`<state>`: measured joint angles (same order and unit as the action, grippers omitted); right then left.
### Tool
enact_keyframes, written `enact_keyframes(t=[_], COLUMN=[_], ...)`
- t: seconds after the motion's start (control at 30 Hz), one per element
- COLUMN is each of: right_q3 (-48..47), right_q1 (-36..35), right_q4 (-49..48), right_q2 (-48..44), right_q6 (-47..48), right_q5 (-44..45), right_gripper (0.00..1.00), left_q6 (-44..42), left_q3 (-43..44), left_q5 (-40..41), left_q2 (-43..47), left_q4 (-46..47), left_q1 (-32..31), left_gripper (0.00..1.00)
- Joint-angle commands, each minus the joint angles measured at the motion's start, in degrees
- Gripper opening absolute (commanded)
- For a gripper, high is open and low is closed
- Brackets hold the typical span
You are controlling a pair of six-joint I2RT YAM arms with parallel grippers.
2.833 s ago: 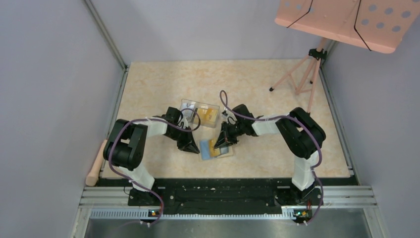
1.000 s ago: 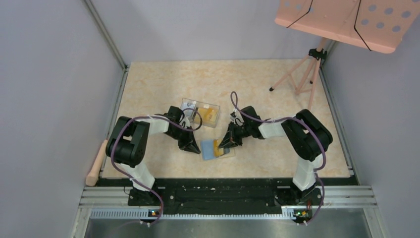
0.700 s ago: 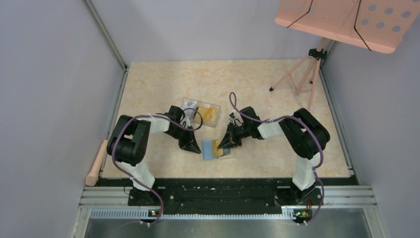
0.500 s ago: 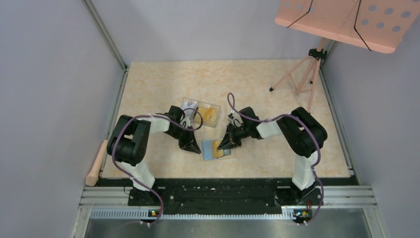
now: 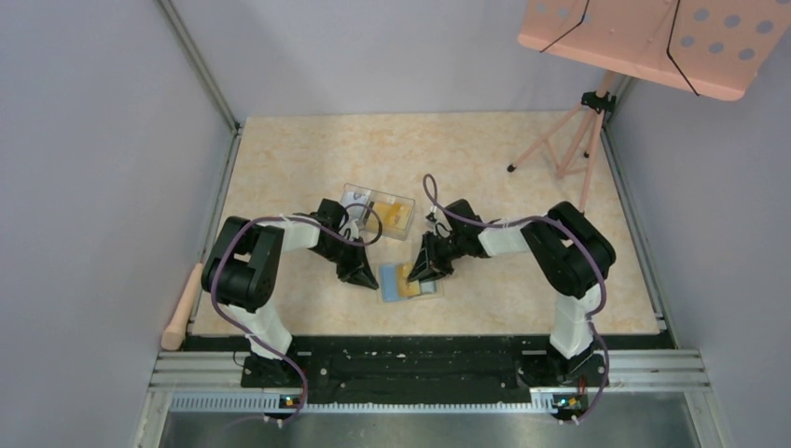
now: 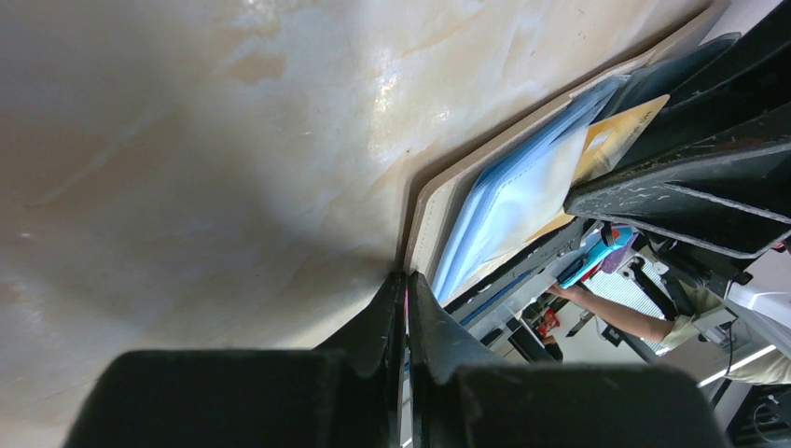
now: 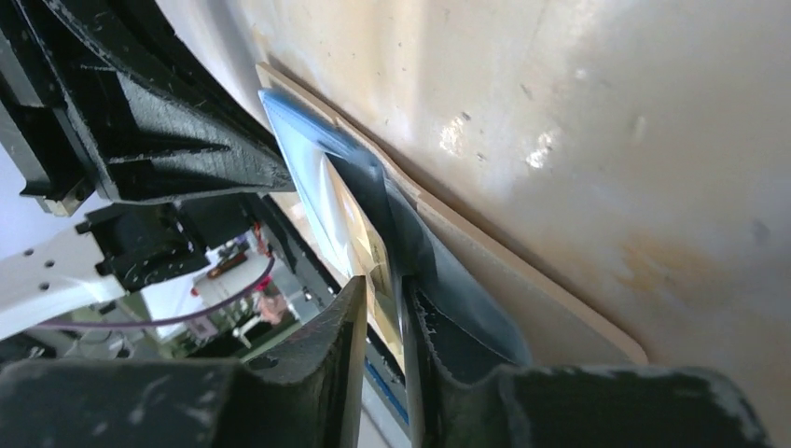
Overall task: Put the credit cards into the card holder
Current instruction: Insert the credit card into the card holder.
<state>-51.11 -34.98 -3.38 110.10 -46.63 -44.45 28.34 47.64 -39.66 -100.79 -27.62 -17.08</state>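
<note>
Card (image 7: pixel 376 263) part-way in holder (image 7: pixel 522 280) pocket, end-on between right pincer (image 7: pixel 382 285) jaws, grip cannot be told; left pincer (image 6: pixel 406 280) closed, tip at holder's edge.

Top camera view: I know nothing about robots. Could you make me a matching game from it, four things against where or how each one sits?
Things:
1. card holder
2. clear plastic box
3. pink music stand
4. wooden handle

Places or states:
A. far right corner
B. off the left edge of the table
C. lying open, blue pockets showing
D. mid-table, something yellow inside

Pairs: 1-C, 2-D, 3-A, 4-B
</note>
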Motion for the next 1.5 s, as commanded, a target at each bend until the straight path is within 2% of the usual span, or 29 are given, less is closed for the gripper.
enact_keyframes(t=[0.0,0.2,0.3,0.37,0.67,0.73,0.77,1.1,1.23,1.37,1.43,1.47], right_q3=[-1.21,-3.32,-4.11,-4.27,-6.41,-7.62,-8.05,-9.4,-8.45,-7.61,-7.17,-7.11], right_q1=[-0.76,-0.79,-0.94,-1.28,-2.93,-3.36,-3.53,-5.07,-5.83,-6.48,-6.5,-6.5], right_q4=[6.71,11.95,13.1,12.62,9.88,9.71,9.66,6.89,3.91,1.38,0.84,1.4], right_q2=[-4.37,-6.93,-6.9,-6.12,-2.27,-1.62,-1.17,-0.27,-0.07,-0.06,-0.27,-0.56], right_q6=[2.6,4.5,4.98,4.92,3.57,3.04,2.62,-1.68,-2.94,-3.9,-4.32,-4.18], right_q5=[8.83,13.31,13.23,12.32,7.54,6.4,5.9,3.79,2.52,2.25,2.52,3.26], right_gripper=[0.26,0.5,0.58,0.6,0.55,0.45,0.43,0.4,0.25,0.24,0.24,0.24], left_q6=[-2.94,-2.85,-2.85,-2.92,-3.11,-3.2,-3.2,-1.92,-1.47,-1.57,-1.77,-1.87], left_q3=[-1.82,-1.8,-1.78,-1.65,-1.29,-1.21,-1.16,-0.56,0.06,0.85,1.14,1.11], left_q5=[12.32,12.33,12.24,12.18,11.98,12.05,12.02,11.97,12.04,12.55,12.93,13.36], left_q2=[-4.16,-4.28,-4.24,-4.22,-4.6,-4.52,-4.5,-4.48,-4.12,-3.85,-3.5,-2.98], left_q4=[2.78,2.92,2.92,2.83,2.5,2.38,2.27,2.81,2.8,2.17,1.73,1.46], left_q1=[-1.2,-1.2,-1.18,-1.2,-1.29,-1.29,-1.33,-1.77,-1.9,-2.21,-2.23,-2.33], left_gripper=[0.06,0.06,0.06,0.06,0.06,0.06,0.06,0.06,0.06,0.06,0.07,0.13])
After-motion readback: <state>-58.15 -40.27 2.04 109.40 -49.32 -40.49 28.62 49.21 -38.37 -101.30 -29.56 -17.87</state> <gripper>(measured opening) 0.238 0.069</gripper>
